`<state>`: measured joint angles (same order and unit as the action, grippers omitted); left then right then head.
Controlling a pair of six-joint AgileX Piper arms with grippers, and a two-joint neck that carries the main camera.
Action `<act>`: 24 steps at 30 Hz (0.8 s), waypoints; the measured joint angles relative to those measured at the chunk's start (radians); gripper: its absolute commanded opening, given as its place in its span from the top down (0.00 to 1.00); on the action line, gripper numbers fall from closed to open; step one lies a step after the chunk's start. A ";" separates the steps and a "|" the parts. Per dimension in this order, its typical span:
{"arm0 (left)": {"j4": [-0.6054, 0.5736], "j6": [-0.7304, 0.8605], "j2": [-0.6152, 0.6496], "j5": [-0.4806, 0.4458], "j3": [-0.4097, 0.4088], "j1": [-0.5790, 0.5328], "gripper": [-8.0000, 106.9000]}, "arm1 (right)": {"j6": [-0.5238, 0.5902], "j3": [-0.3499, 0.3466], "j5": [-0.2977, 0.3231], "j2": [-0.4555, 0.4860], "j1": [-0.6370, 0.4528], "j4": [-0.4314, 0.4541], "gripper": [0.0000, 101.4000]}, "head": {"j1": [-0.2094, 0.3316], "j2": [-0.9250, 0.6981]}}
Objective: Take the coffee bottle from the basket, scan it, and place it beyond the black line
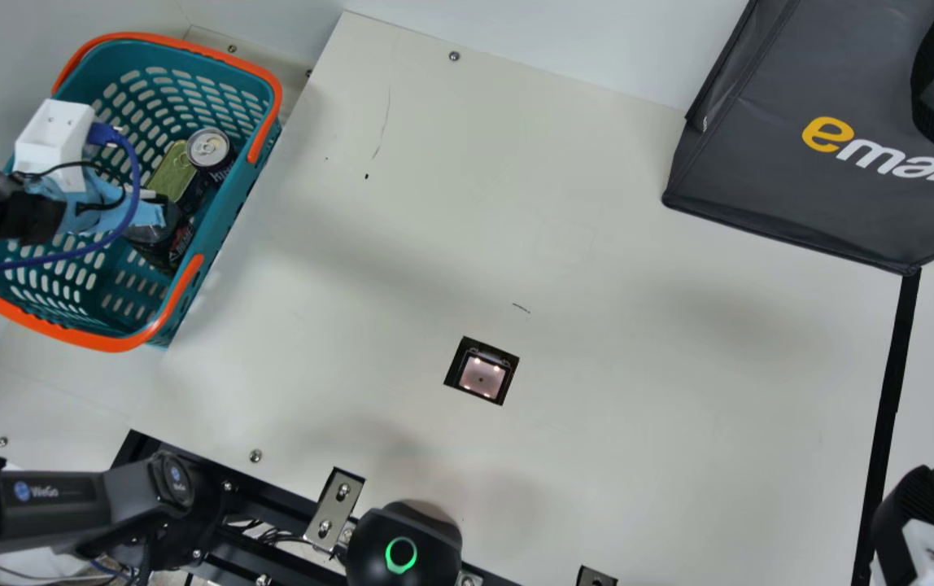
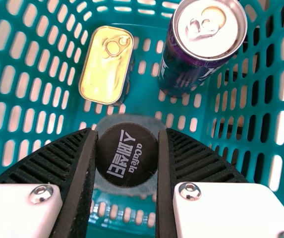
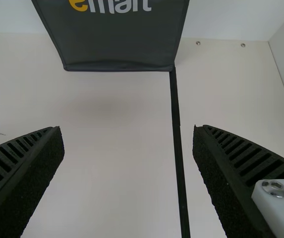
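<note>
Okay, cream desk (image 1: 597, 244), dark grey bag (image 1: 768, 163) at far right corner, teal basket (image 1: 227, 216) alongside left edge. Black line (image 1: 890, 391) runs from bag's near corner toward near edge, right side. Left claw (image 1: 146, 213) down in basket, clenched on the coffee bottle (image 2: 127, 156) by its black cap; bottle's inside basket, by the desk-side wall. Right claw (image 1: 914, 513) released, fingers wide apart, near right corner. Purple can (image 2: 194, 59), gold-lidded tin (image 2: 104, 69) beside bottle. Scanner (image 1: 482, 378) sunk mid-desk, toward near edge
</note>
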<state>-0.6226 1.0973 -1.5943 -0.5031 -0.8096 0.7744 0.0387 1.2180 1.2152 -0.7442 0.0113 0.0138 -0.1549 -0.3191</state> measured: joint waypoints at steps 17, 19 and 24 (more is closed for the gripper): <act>0.060 -0.094 0.129 -0.212 -0.113 0.077 0.84 | 0.000 0.000 0.000 0.000 0.000 0.000 0.10 | 0.000 0.000; 0.060 -0.103 0.138 -0.237 -0.135 0.081 0.84 | 0.000 0.000 0.000 0.000 0.000 0.000 0.10 | 0.000 0.000; 0.054 -0.109 0.152 -0.295 -0.199 0.086 0.84 | 0.000 0.000 0.000 0.000 0.000 0.000 0.10 | 0.000 0.000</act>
<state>-0.5687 0.9879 -1.4427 -0.7985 -1.0085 0.8600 0.0387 1.2180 1.2152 -0.7442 0.0113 0.0138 -0.1549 -0.3191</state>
